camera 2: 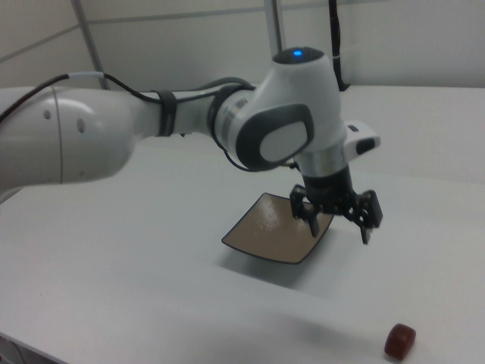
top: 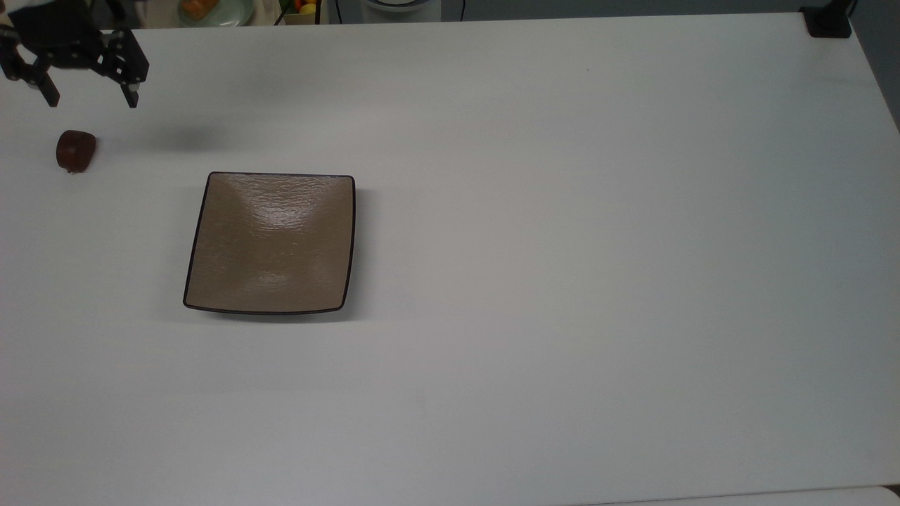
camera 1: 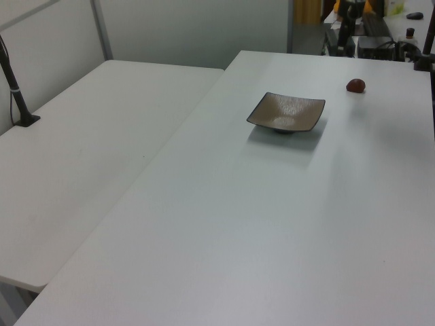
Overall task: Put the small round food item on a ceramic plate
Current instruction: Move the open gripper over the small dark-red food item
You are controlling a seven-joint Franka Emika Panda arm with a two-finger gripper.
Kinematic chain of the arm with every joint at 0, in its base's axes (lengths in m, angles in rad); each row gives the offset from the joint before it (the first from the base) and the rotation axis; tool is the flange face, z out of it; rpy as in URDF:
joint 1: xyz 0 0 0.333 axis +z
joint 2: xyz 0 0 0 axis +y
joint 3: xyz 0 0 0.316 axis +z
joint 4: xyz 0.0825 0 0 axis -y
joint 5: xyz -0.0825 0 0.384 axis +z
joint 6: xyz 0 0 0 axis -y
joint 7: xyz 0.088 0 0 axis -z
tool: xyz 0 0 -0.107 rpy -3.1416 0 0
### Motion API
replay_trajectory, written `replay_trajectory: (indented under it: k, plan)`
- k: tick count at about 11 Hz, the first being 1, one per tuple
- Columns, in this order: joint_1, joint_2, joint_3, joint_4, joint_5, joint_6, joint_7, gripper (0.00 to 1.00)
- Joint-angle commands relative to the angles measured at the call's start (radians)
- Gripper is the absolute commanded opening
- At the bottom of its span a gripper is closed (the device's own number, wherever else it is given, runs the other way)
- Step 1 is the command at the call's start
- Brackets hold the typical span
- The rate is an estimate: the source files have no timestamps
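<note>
Food item (top: 75,150), small, round and dark reddish-brown, is seen lying alone on the white bench (top: 562,211) near the top view's left edge, well apart from the ceramic plate (top: 271,242), which is empty. The gripper (top: 90,93) is held above the bench, just beyond the item, with its fingers (top: 131,96) spread wide and nothing between them. A grasp has not yet been made. Because the lump is smooth and rounded, it could be nudged into rolling if one finger is brought down on it off-centre, or squeezed out sideways when the fingers are closed.
</note>
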Motion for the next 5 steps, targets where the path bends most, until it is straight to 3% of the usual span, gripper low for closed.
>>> replay_trajectory:
  k: [1,5]
  plan:
    - [-0.038,0.061,-0.003,-0.007,-0.013,0.043,-0.074,1.0]
    - [-0.079,0.148,-0.003,-0.006,-0.02,0.145,-0.091,1.0]
